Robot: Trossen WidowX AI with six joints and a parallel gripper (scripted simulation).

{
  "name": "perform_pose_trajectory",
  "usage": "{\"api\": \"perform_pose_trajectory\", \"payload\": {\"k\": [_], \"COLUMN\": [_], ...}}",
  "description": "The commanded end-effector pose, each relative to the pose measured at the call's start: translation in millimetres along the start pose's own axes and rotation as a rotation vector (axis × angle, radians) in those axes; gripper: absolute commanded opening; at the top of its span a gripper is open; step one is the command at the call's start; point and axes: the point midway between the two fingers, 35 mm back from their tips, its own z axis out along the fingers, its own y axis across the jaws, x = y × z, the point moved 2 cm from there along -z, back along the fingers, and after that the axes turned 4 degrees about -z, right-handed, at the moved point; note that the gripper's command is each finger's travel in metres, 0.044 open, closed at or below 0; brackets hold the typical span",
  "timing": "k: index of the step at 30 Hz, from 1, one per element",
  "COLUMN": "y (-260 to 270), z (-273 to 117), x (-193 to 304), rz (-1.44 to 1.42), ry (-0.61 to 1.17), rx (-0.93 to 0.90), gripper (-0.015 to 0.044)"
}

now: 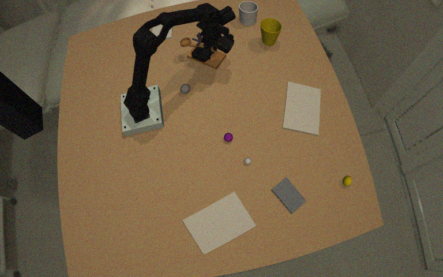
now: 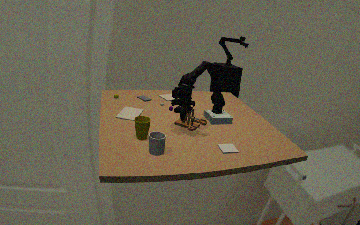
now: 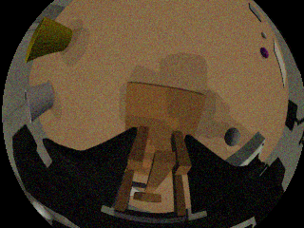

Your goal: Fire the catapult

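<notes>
The wooden catapult (image 1: 217,60) (image 2: 179,123) (image 3: 163,106) is between my fingers. My gripper (image 1: 213,49) (image 2: 184,117) (image 3: 161,135) is shut on its body. Its shadow stands a little apart from the base, so it seems slightly raised. Its spoon end points toward the small white pad, and I see no ball in it. The pale grey-white mug (image 1: 248,15) (image 2: 156,145) (image 3: 42,101) stands upright near the far edge. A grey ball (image 1: 185,88) (image 3: 232,137), a purple ball (image 1: 228,137) (image 2: 170,108) (image 3: 264,52) and a small white ball (image 1: 247,161) (image 2: 161,104) lie on the table.
A yellow cup (image 1: 270,33) (image 2: 142,130) (image 3: 53,39) stands beside the mug. A yellow ball (image 1: 347,180) (image 2: 116,96) lies near the right edge in the top view. Flat white pads (image 1: 301,108) (image 1: 219,223) (image 2: 228,148) and a grey slab (image 1: 288,195) (image 2: 144,98) lie around.
</notes>
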Motion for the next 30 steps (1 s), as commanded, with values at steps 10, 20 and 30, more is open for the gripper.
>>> {"api": "perform_pose_trajectory", "payload": {"k": [10,20,30], "y": [44.3,45.7,46.6], "z": [-4.5,9.1,25.5], "x": [60.9,60.9,60.9], "rz": [-0.277,-0.277,-0.277], "ry": [0.002,0.002,0.002], "rx": [-0.018,-0.018,-0.018], "gripper": [0.0,0.0,0.0]}}
